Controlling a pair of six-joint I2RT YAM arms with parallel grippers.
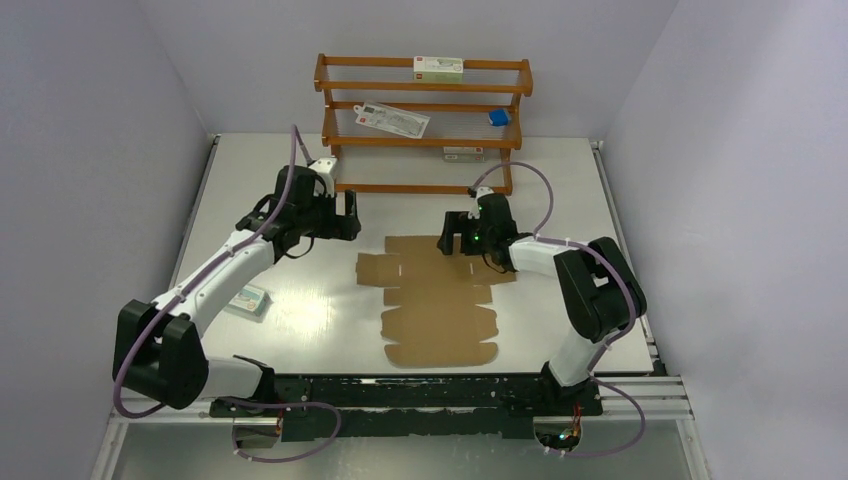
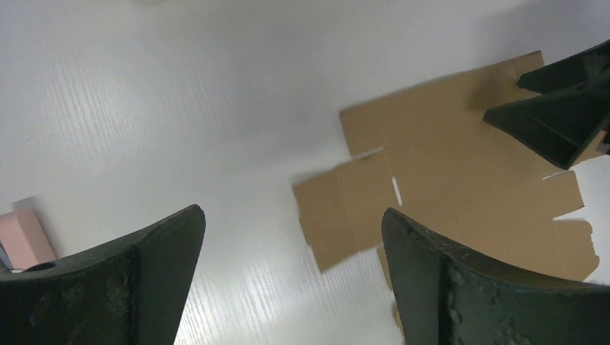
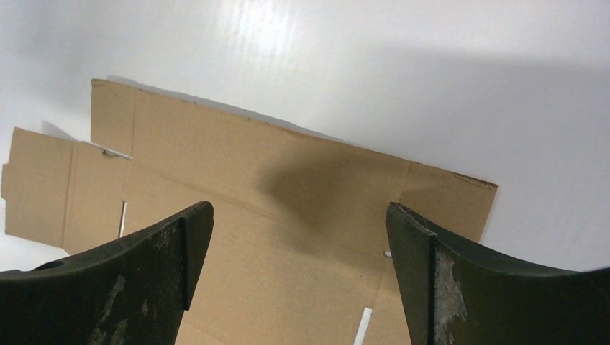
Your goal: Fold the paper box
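Note:
The paper box is a flat brown die-cut cardboard sheet with flaps and tabs, lying on the white table in the middle. My left gripper is open and empty, hovering just left of the sheet's far left corner; its view shows the sheet's left flap ahead between the fingers. My right gripper is open and empty, held over the sheet's far edge on the right; its view shows the cardboard directly below, with its shadow on it.
A wooden rack stands at the back with white printed cartons and a small blue block. Another small carton lies on the table beside the left arm. Grey walls close in both sides.

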